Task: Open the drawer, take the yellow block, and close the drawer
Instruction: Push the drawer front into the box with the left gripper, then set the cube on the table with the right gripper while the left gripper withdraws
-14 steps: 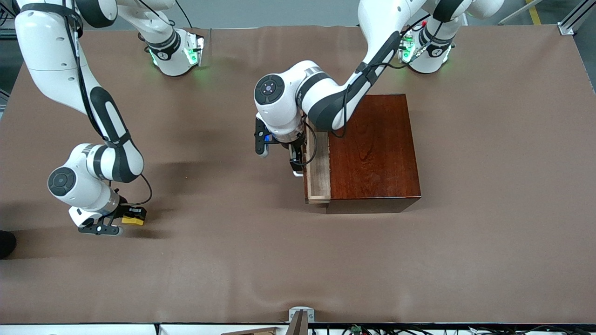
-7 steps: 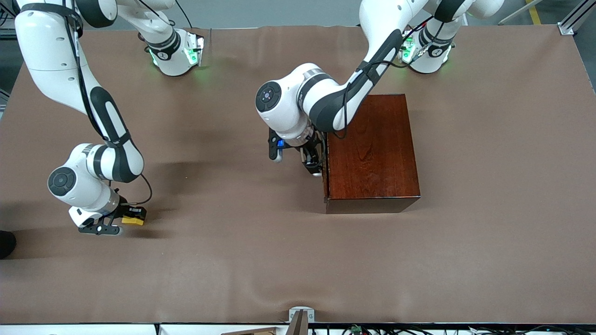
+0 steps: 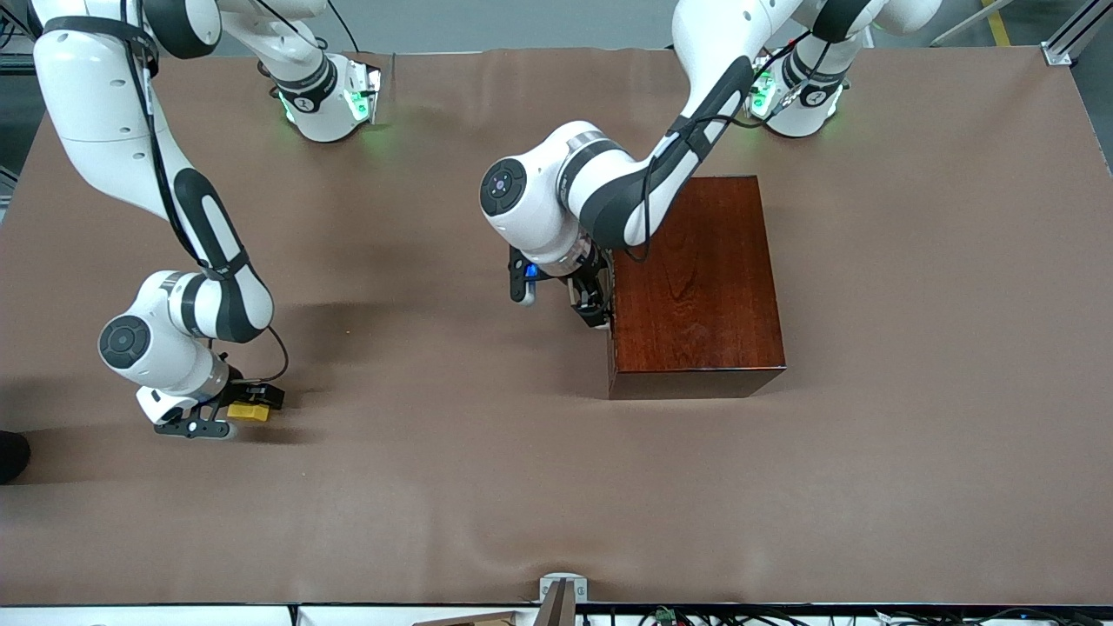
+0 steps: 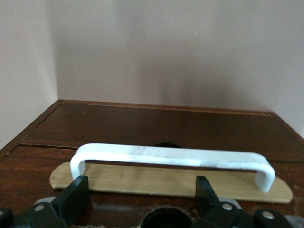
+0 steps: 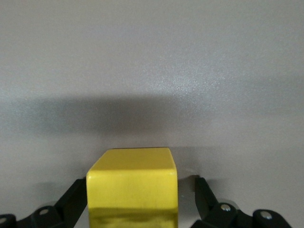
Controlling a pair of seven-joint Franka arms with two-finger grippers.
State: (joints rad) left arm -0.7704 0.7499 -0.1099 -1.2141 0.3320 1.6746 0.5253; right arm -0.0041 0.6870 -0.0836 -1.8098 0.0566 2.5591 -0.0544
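The dark reddish-brown wooden box [image 3: 696,278] stands mid-table with its drawer [image 4: 38,166] pushed fully in. My left gripper [image 3: 598,311] [image 4: 140,192] is in front of the drawer, open, its fingers wide apart just short of the white bar handle [image 4: 171,156]. The yellow block [image 3: 248,412] [image 5: 132,187] rests on the brown table near the right arm's end. My right gripper [image 3: 252,405] [image 5: 140,194] is low over it and open. Its fingers straddle the block, with a gap showing beside one finger [image 5: 204,192].
A brown cloth [image 3: 522,478] covers the whole table. Both arm bases [image 3: 326,96] [image 3: 796,96] stand along the edge farthest from the front camera. A small metal bracket [image 3: 563,591] sits at the nearest edge.
The drawer went from partly open to fully shut as my left gripper moved toward the box. My right gripper's fingers have spread apart off the yellow block.
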